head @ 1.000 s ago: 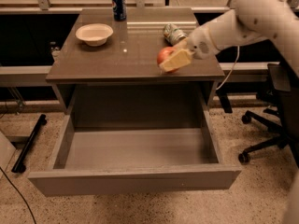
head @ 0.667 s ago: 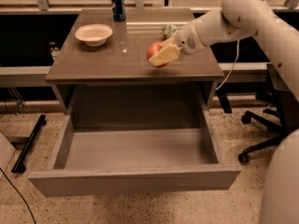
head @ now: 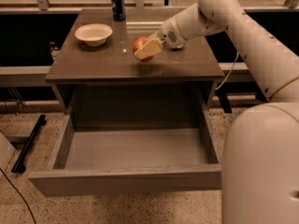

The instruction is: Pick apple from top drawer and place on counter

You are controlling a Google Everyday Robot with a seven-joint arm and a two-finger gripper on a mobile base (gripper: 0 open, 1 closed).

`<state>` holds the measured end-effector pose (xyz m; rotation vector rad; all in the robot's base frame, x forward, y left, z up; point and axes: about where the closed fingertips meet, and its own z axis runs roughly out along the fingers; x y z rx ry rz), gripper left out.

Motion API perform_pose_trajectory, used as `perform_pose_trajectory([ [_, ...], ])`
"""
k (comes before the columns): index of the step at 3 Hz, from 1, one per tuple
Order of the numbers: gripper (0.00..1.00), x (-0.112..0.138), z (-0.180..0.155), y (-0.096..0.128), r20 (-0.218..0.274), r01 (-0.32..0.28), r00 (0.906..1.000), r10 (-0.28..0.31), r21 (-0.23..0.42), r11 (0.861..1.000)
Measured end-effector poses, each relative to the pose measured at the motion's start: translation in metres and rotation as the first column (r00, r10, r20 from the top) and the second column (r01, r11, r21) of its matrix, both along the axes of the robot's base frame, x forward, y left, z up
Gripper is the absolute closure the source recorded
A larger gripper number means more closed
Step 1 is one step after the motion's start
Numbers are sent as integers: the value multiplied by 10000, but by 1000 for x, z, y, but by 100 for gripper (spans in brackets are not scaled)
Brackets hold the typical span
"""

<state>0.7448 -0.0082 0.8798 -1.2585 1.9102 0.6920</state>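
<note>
**Gripper releasing the apple at the middle of the counter**

The gripper (head: 147, 48) is sitting over the middle of the counter (head: 117, 66), its pale fingers (head: 150, 45) opening around the apple (head: 138, 45) and letting it go from the right side. The apple is showing red on its left, low over the glossy surface; whether it is touching the top cannot be told. The white arm (head: 243, 27) is reaching in from the right and bending down across the counter's far right corner. A white bowl (head: 94, 33) is sitting on the counter well to the left of the apple, and a blue can (head: 118, 5) is standing upright near the back edge. Below the counter, the top drawer (head: 126, 183) is standing pulled fully out over the speckled floor (head: 140, 211).
</note>
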Motion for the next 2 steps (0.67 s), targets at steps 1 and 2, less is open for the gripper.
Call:
perform_pose_trajectory([
  [1,28,24,-12,17,-266,84,9996,-90,-225,9997],
  [2,5,35,-22,24,-484,169,9987,-187,-365,9992],
])
